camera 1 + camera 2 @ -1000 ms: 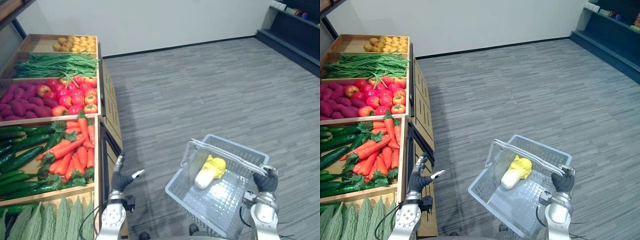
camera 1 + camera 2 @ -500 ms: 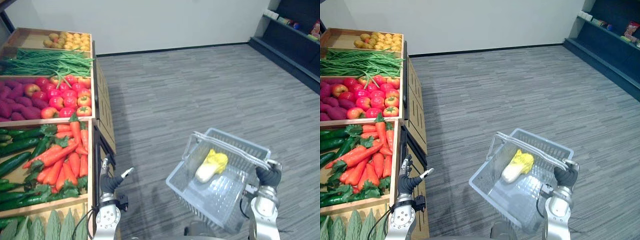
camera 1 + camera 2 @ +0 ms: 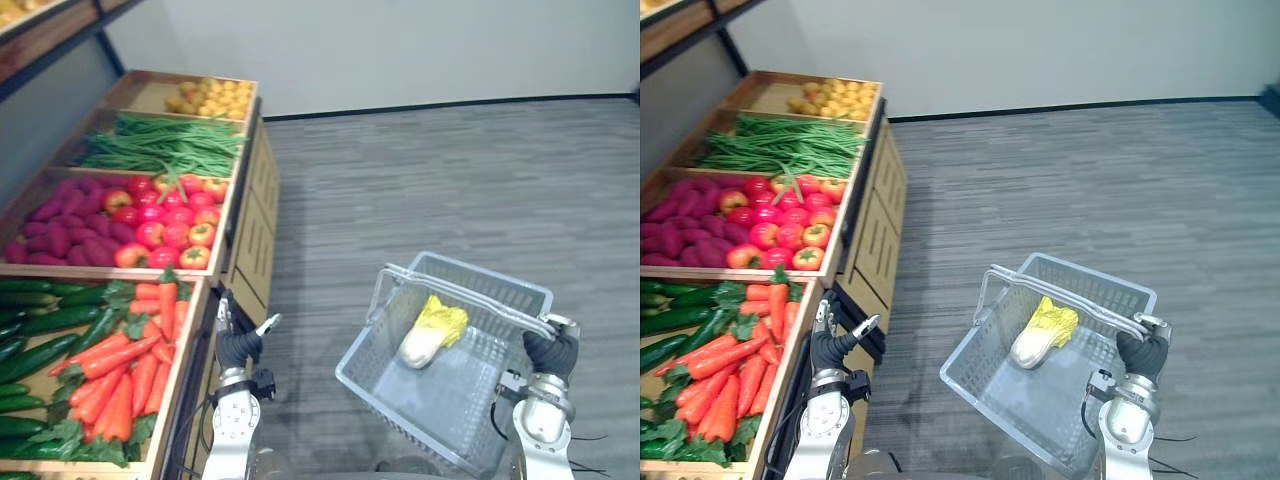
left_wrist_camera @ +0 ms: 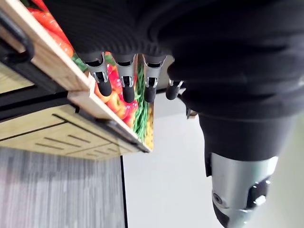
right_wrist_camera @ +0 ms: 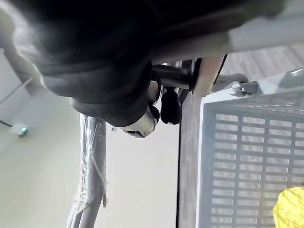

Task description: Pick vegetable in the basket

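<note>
A grey plastic basket hangs at the lower right with a yellow-white cabbage lying in it. My right hand is shut on the basket's handle at its right end; in the right wrist view the curled fingers wrap the handle above the slatted basket wall. My left hand is low beside the stand's front corner, fingers straight and holding nothing, next to the carrots.
A wooden produce stand runs along the left with bins of potatoes, green beans, tomatoes, purple sweet potatoes and cucumbers. Grey plank floor spreads to the right.
The camera has swung left, so the stand sits further right and the right-hand shelves are gone. The right hand still holds the basket; the left hand stays open by the stand corner.
</note>
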Controlling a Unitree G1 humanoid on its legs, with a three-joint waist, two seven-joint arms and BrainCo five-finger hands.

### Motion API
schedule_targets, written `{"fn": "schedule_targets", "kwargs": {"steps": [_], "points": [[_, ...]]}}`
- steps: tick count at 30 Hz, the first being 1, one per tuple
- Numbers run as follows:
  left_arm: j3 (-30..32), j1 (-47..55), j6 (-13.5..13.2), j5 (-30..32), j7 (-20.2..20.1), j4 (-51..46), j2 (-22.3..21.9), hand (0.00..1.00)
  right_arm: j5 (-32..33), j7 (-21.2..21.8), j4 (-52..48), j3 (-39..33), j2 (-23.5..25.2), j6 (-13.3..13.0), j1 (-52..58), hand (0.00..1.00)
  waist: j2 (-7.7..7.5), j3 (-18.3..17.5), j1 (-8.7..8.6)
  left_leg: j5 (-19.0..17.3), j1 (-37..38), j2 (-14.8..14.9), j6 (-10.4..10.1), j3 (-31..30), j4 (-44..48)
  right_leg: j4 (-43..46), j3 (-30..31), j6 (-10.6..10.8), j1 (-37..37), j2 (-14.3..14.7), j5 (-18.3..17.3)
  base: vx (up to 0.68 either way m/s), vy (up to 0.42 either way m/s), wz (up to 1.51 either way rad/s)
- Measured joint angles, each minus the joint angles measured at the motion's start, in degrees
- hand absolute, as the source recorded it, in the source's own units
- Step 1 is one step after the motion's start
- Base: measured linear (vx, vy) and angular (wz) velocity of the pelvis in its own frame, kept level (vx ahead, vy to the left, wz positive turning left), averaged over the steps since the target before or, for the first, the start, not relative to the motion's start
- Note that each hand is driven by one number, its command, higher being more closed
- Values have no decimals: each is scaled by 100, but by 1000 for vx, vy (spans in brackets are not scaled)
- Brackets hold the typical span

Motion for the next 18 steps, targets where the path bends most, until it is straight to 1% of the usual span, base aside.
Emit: {"fn": "schedule_targets", "kwargs": {"steps": [1, 2, 3, 4, 5, 6, 7, 8, 9, 10, 11, 12, 13, 14, 15, 16, 17, 18], "points": [[50, -15, 1, 2, 2, 18, 10, 0, 51, -2, 291, -108, -18, 5, -97, 100, -42, -53, -71, -217, 133, -424, 185, -2, -506, 65, -151, 81, 85, -132, -104, 277, 167, 162], [71, -8, 3, 6, 2, 19, 19, 0, 52, -8, 442, -136, -28, 10, -146, 100, -113, -56, -65, -215, 137, -617, 183, -86, -666, 90, -179, 101, 93, -214, -117, 211, 151, 120], [98, 22, 4, 7, 4, 22, 8, 0, 51, -11, 618, -208, -52, 22, -211, 100, -153, -58, -31, -213, 150, -851, 177, -216, -873, 176, -185, 102, 115, -325, -119, 238, 213, 93], [101, 111, 12, 10, 3, 35, 7, 0, 49, -11, 841, -329, -47, 55, -309, 100, -181, -44, -37, -215, 236, -1163, 179, -427, -1121, 503, -218, 158, 122, -497, -153, 298, 262, 121], [90, 181, 24, 25, -7, 75, 5, 0, 41, -5, 1021, -450, -50, 118, -367, 100, -237, -8, -88, -240, 423, -1471, 156, -703, -1347, 1292, -235, 216, 31, -698, -190, 250, 223, 124], [86, 191, 32, 39, -19, 90, 8, 0, 41, -6, 1122, -506, -48, 147, -369, 100, -242, -4, -120, -250, 527, -1614, 161, -884, -1446, 1897, -215, 176, -96, -833, -164, 305, 199, 154], [89, 177, 31, 53, -41, 87, 37, 0, -28, -4, 1291, -580, -56, 157, -370, 100, -304, -5, -246, -290, 711, -1864, 206, -1322, -1575, 3269, 9, -46, -546, -1073, -72, 340, 121, 179], [77, 119, 34, 61, -63, 84, 70, 0, -59, 1, 1315, -621, -46, 162, -334, 100, -392, 14, -368, -361, 859, -2009, 297, -1648, -1589, 4068, 478, -154, -925, -1067, -249, 409, 119, 174], [83, 101, 44, 67, -74, 70, 102, 0, -52, -14, 1299, -642, -26, 162, -324, 100, -453, 50, -347, -404, 948, -2042, 323, -1734, -1588, 4264, 778, -161, -1135, -998, -345, 343, -9, 138], [65, 104, 67, 68, -83, 33, 188, 0, -44, -11, 1243, -732, 51, 167, -279, 100, -468, 51, -275, -467, 1114, -2099, 291, -1917, -1572, 4348, 1324, -121, -1525, -758, -526, 322, -69, 102], [-8, 97, 94, 95, -97, 20, 255, 0, 127, -2, 1134, -867, 171, 163, -108, 100, -510, 40, -231, -540, 1165, -2102, 221, -2204, -1520, 4145, 1893, -92, -1886, -455, -682, 316, -98, 106], [-52, 82, 115, 129, -100, -2, 268, 0, 210, 3, 1057, -918, 241, 159, -34, 100, -513, 42, -232, -556, 1187, -2099, 193, -2381, -1510, 3981, 2204, -83, -2032, -279, -707, 304, -140, 139], [-147, 80, 120, 180, -103, -94, 280, 0, 422, -1, 989, -996, 379, 109, 197, 100, -554, 39, -253, -600, 1186, -2095, 138, -2772, -1463, 3608, 2911, -26, -2259, 89, -739, 246, -136, 133], [-192, 80, 120, 181, -104, -151, 290, 0, 493, -1, 986, -1036, 437, 84, 293, 100, -589, 32, -301, -630, 1179, -2091, 102, -2955, -1420, 3412, 3236, 6, -2307, 239, -722, 303, -200, 175], [-233, 77, 119, 182, -113, -224, 301, 0, 680, 3, 1003, -1107, 534, 85, 437, 100, -648, 6, -373, -744, 1117, -2084, 12, -3345, -1223, 3003, 3753, 47, -2385, 432, -693, 317, -244, 170], [-233, 75, 118, 182, -116, -308, 326, 0, 795, -16, 1004, -1141, 603, 85, 550, 100, -777, -21, -388, -909, 1076, -2106, -138, -3577, -942, 2440, 4037, 144, -2355, 438, -403, 407, -315, 155], [-230, 76, 116, 182, -115, -394, 369, 0, 844, -23, 1006, -1139, 632, 85, 601, 100, -906, -35, -380, -1008, 1073, -2131, -221, -3583, -799, 2137, 4066, 111, -2329, 360, -8, 436, -331, 124], [-227, 19, 130, 181, -116, -379, 400, 0, 856, -16, 1155, -1150, 565, 90, 625, 100, -870, -2, -363, -1176, 1024, -2007, -374, -3780, -482, 2216, 3846, 357, -2269, 335, 61, 437, -279, 88]]}}
